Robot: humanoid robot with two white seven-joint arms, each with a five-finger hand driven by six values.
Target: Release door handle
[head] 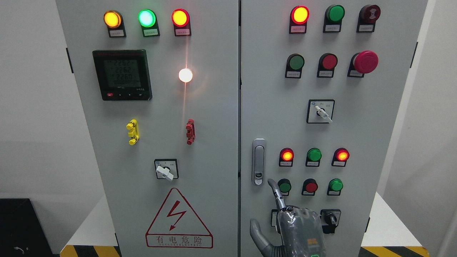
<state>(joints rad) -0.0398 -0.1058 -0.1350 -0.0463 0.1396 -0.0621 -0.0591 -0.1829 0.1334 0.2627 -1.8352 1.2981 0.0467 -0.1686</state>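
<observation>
My right hand (285,223), index finger out, holds nothing, just below the door handle (258,161), lower centre; next, press the handle's lower end.

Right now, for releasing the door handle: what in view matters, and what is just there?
Job:
door handle, on the right door, closed flush
right hand, below the handle, index finger extended, not touching it

Just there:
indicator lights
meter
emergency stop button
rotary switches
warning sign
</observation>
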